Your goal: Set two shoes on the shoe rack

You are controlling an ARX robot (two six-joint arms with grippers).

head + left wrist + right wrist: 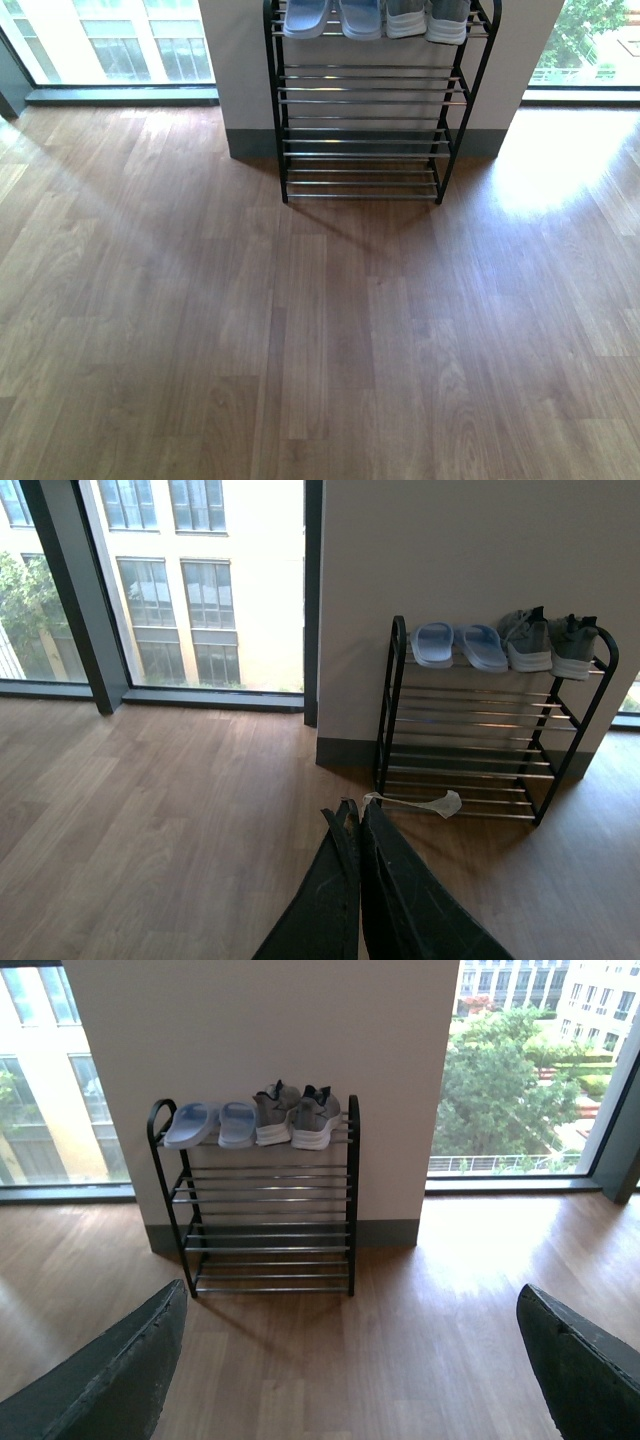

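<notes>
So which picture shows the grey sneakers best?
The right wrist view: both grey sneakers show whole on the shoe rack's top shelf. The left wrist view shows them too, nearer its edge. The front view cuts off all but their ends.

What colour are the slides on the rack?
Pale blue slides, clearest in the right wrist view.

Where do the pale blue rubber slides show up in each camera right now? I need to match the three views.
Front view: pale blue rubber slides at the top edge, on the black metal shoe rack's top shelf, partly cropped.
Left wrist view: slides on the top shelf, next to the grey knit sneakers.
Right wrist view: slides on the top shelf, again beside the sneakers.
Shared landmark: the rack against the pale wall.
</notes>
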